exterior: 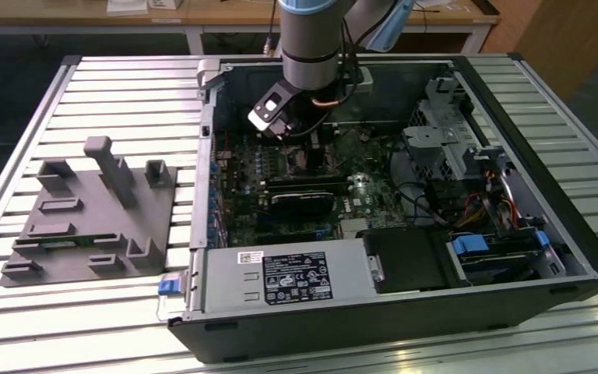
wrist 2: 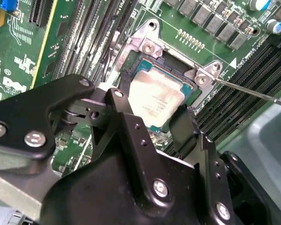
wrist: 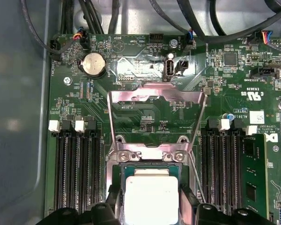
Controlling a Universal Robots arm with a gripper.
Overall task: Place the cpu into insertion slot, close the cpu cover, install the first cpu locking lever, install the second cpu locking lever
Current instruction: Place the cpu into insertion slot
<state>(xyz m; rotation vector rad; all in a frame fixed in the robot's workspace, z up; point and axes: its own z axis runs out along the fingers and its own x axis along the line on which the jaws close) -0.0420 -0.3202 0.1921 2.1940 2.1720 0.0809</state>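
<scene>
My gripper (exterior: 301,140) reaches down into the open computer case over the motherboard. In both wrist views its two black fingers (wrist: 113,202) flank the cpu (wrist: 150,194), a flat square chip with a silvery top, and stand open. The cpu (wrist 2: 154,96) lies within the insertion slot (wrist: 147,153), whose silvery frame (wrist 2: 147,44) surrounds it. The cpu cover (wrist: 154,89), a thin metal plate with a cut-out middle, is swung open away from the socket. A thin wire locking lever (wrist 2: 253,91) sticks out free beside the socket.
Long black memory slots (wrist: 79,173) run on both sides of the socket. A grey labelled power-supply box (exterior: 278,280) sits at the case's near edge. A black card (exterior: 304,204), cables (exterior: 476,210) and drive bays crowd the interior. A grey fixture (exterior: 91,218) stands on the exterior view's left.
</scene>
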